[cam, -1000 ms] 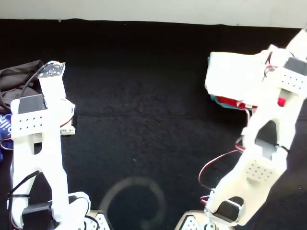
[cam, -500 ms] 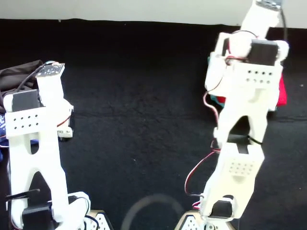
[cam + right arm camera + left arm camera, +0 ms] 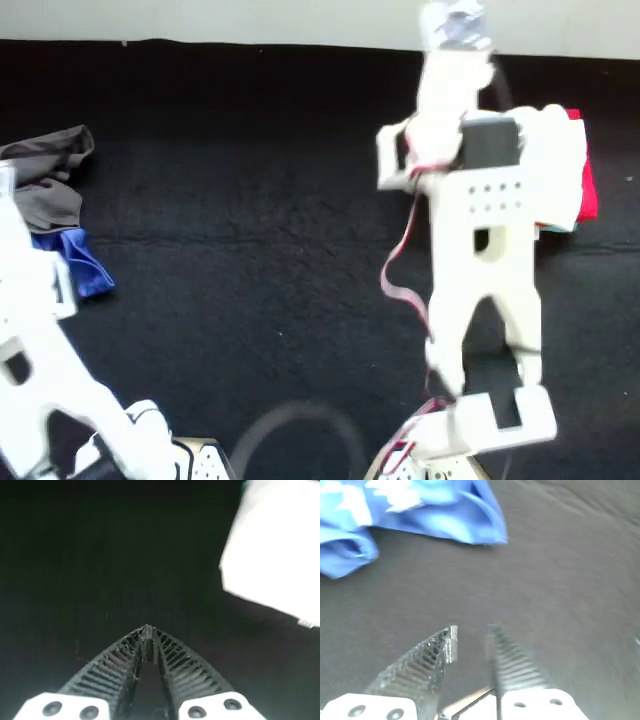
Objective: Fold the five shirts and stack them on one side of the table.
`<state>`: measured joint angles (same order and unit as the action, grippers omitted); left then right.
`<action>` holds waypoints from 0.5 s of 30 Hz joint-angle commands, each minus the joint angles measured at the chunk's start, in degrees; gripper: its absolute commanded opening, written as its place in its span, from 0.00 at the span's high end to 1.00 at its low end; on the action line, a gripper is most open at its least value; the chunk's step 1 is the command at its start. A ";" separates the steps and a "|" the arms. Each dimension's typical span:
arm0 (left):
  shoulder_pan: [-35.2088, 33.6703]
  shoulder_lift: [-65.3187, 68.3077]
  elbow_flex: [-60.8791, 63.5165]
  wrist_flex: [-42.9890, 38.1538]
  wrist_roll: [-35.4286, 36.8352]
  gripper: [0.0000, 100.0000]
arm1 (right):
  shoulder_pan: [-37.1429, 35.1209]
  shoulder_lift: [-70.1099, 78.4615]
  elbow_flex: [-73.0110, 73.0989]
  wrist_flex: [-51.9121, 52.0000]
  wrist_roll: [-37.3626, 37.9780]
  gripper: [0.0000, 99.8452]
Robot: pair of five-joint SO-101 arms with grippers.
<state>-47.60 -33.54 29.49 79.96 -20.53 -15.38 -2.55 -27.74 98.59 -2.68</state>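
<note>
Left gripper [image 3: 472,630] hangs w/ fingers a bit apart over the black table [image 3: 260,200] near the loose blue shirt [image 3: 435,510], grey shirt [image 3: 50,170] beside it at the left edge, while right gripper [image 3: 146,632], fingers pressed together, sits near the folded stack [image 3: 565,170], white on top, far right.

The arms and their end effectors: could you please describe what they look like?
Both arms are white plastic. The right arm has a dark motor block, rows of small holes and a red cable looping beside it; the left arm has similar white links. The left end effector and right end effector have dark, ribbed, tapering fingers on white bases with round holes.
</note>
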 commanded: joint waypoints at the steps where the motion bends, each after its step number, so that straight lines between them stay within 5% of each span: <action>1: -6.20 7.43 -1.19 -7.82 -3.34 0.81 | -1.45 -8.57 16.92 -6.73 3.25 0.88; 7: -6.64 23.08 -6.81 -16.09 -3.96 0.82 | 2.95 -15.43 32.22 -16.75 6.33 0.84; 15: -3.56 32.40 -10.24 -16.18 -3.87 0.85 | 34.33 -24.22 29.58 -30.46 6.33 0.84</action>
<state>-52.62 -1.27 21.49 64.48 -24.04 7.12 -23.03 3.47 73.63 3.12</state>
